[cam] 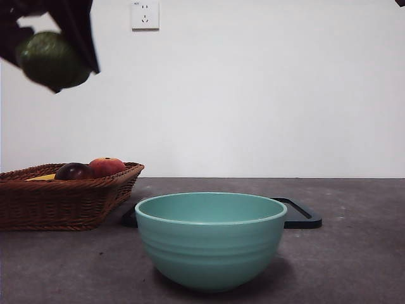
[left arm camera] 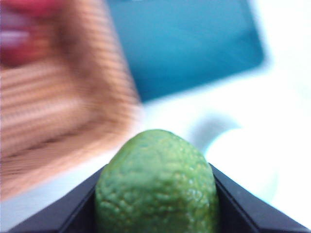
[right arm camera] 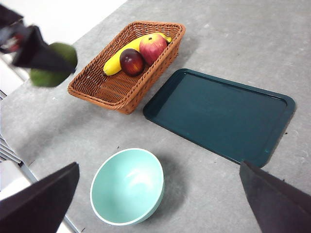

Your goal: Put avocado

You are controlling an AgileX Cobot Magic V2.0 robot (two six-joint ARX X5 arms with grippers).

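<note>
The left gripper (cam: 54, 60) hangs high in the air with its two black jaws clamped on either side of the avocado (cam: 52, 60), which is lifted well clear of the surface (cam: 354, 253). From the left wrist view the fruit fills the space between the jaws, its pebbly green skin (left arm camera: 156, 187) close to the lens, while everything beneath it is blurred. In the right wrist view the held avocado (right arm camera: 53, 65) sits beside the near end of the wicker basket (right arm camera: 97, 90), above the grey surface rather than over the basket's inside.

The basket holds a banana (right arm camera: 121, 56), a dark maroon fruit (right arm camera: 131, 61) and a red-orange fruit (right arm camera: 152, 47), all lying together toward its far end. Just beside the basket lies a dark teal tray (right arm camera: 218, 114), flat on the surface. A pale green bowl (cam: 211, 237) stands in front of both, apart from them.

The right gripper (right arm camera: 160, 194) waits high above the scene, its jaws spread wide with nothing between them.
</note>
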